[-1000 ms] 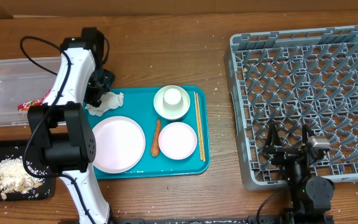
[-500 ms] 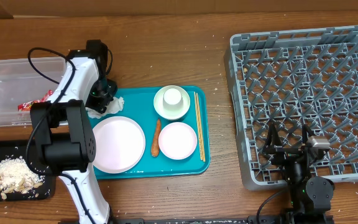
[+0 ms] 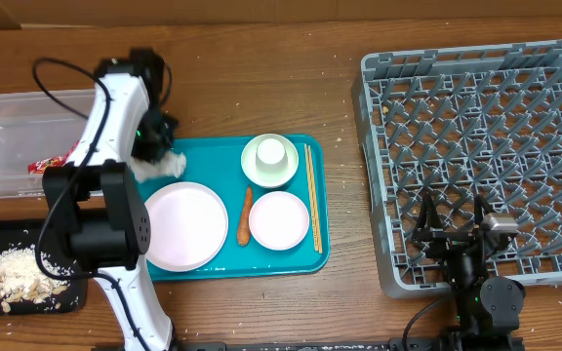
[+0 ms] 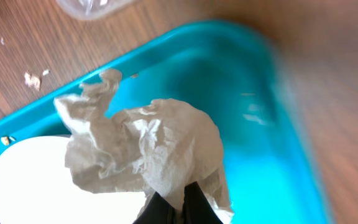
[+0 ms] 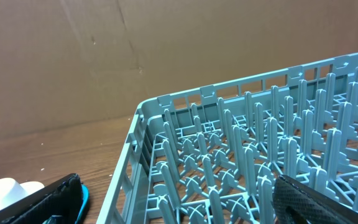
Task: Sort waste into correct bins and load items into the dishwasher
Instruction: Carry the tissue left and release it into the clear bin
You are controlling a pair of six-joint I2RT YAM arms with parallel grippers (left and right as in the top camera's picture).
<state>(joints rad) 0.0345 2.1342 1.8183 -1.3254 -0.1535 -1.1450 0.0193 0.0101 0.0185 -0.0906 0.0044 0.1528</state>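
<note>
Napkin (image 4: 148, 146), where is it?
Crumpled, over the back left corner of the teal tray (image 3: 224, 161), pinched by the left gripper (image 4: 178, 200), whose fingers are pressed together on its lower fold.
What's around it?
The plate (image 3: 185, 224) just beside it, then the carrot (image 3: 245, 216), a bowl (image 3: 279, 219), the chopsticks (image 3: 311, 195), and a cup (image 3: 272, 150) in the other bowl. The clear tub (image 3: 18, 136) with a red wrapper (image 3: 47, 166) lies left of the arm; nothing stands between.
Changed from a second ago?
The fingers were apart above the napkin; now they grip it. The right gripper (image 3: 452, 214) stays spread wide at the dish rack (image 3: 486, 146)
</note>
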